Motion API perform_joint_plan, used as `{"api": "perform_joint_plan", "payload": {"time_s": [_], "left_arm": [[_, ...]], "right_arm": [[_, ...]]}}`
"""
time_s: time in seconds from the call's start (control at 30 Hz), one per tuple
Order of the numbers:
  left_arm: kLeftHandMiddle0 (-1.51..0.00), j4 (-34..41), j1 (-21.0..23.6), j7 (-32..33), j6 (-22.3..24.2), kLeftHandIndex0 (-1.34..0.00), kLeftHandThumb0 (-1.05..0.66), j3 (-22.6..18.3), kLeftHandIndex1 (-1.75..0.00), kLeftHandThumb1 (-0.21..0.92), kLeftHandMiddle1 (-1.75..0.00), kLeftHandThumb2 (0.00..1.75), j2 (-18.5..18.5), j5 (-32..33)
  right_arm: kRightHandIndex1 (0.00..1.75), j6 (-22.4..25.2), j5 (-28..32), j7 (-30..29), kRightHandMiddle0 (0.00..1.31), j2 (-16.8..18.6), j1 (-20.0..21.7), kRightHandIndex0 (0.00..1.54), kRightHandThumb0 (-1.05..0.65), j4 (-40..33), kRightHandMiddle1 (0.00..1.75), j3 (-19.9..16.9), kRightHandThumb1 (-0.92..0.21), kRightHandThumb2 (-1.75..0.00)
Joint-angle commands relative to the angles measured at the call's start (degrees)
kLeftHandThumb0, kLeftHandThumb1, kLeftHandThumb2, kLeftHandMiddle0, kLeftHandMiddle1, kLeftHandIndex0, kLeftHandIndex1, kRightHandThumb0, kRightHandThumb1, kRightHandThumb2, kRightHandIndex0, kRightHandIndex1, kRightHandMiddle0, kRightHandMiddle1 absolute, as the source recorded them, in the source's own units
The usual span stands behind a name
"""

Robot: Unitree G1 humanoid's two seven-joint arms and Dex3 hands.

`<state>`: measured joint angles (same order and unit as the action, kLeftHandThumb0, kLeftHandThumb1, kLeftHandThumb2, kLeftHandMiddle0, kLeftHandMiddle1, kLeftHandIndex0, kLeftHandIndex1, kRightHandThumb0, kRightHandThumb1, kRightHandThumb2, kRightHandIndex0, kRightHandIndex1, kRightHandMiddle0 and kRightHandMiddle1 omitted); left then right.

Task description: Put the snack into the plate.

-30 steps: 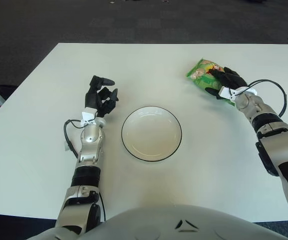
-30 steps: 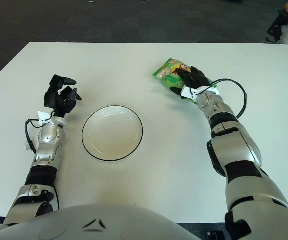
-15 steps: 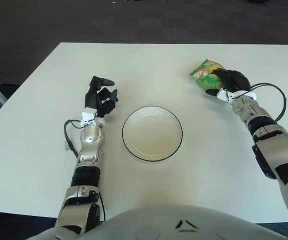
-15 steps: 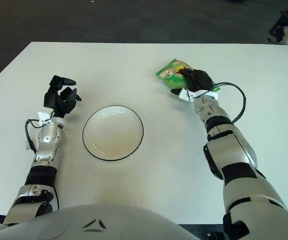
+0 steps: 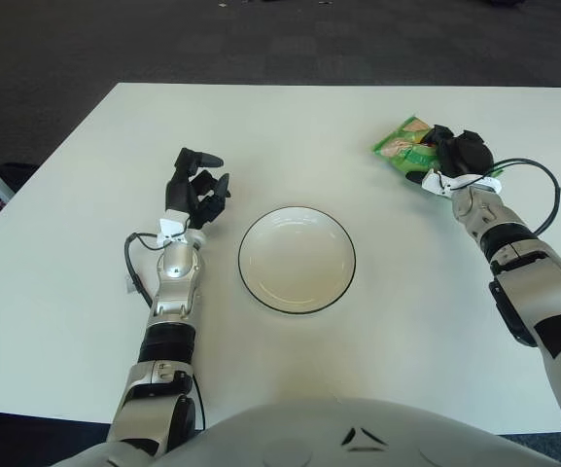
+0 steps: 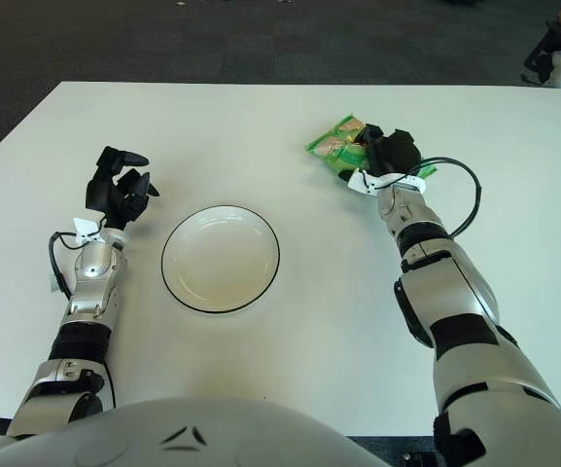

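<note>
Left eye view. The white desk (image 5: 86,282) carries a white plate (image 5: 297,260) with a dark rim, lying flat a little near of centre. The plate holds nothing. The green snack (image 5: 403,146) packet sits toward the far right of the desk, well apart from the plate. The right hand (image 5: 458,156) is on the packet's right end, its black fingers (image 5: 442,141) curled over and closing around it; the packet's left end tilts up, though whether the whole packet is off the desk cannot be told. A black cable (image 5: 538,185) loops out from the right wrist toward the right edge. The left hand (image 5: 195,190) stands just left of the plate, apart from its rim, with fingers (image 5: 202,158) loosely bent and holding nothing.

Right eye view. The same layout is confirmed. The snack (image 6: 340,144) lies far right of the plate (image 6: 221,258), with the right hand (image 6: 389,156) closing over its right portion; part of the printed green wrapper shows to the left of the fingers. The left hand (image 6: 117,192) is raised on its forearm to the left of the plate, not touching it, fingers relaxed and empty. Dark carpet (image 6: 212,39) lies beyond the far edge of the desk.
</note>
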<state>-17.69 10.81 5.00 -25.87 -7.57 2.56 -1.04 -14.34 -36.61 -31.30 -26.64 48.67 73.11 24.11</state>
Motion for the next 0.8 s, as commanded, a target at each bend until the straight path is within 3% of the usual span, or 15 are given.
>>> {"api": "perform_joint_plan", "payload": {"time_s": [0.0, 0.13, 0.33, 0.77], "left_arm": [[-0.81, 0.1, 0.4, 0.5, -0.7, -0.41, -0.36, 0.0, -1.54, 0.92, -1.7, 0.33, 0.4, -0.5], [-0.81, 0.1, 0.3, 0.4, -0.8, -0.4, -0.36, 0.0, -1.55, 0.92, -1.71, 0.33, 0.4, -0.5], [-0.8, -0.1, 0.4, 0.4, -1.1, -0.4, -0.36, -0.1, -1.55, 0.92, -1.71, 0.33, 0.5, -0.5], [-0.8, -0.2, 0.4, 0.4, -1.2, -0.4, -0.36, 0.0, -1.55, 0.92, -1.71, 0.34, 0.6, -0.4]], "right_arm": [[1.72, 0.4, 0.2, 1.6, 0.48, 0.3, -4.1, 0.64, 0.0, 2.3, 1.74, 0.2, -0.25, -1.39], [1.74, -0.8, 0.4, 0.3, 0.49, 0.0, -4.3, 0.67, 0.0, 2.1, 1.74, -0.3, -0.21, -1.45], [1.74, -3.2, 1.0, -1.7, 0.44, -0.4, -4.7, 0.62, 0.0, 1.7, 1.75, -1.4, -0.27, -1.38], [1.7, -13.4, 5.8, -7.2, 0.41, -1.1, -6.0, 0.61, 0.0, -3.7, 1.75, -7.1, -0.3, -1.33]]}}
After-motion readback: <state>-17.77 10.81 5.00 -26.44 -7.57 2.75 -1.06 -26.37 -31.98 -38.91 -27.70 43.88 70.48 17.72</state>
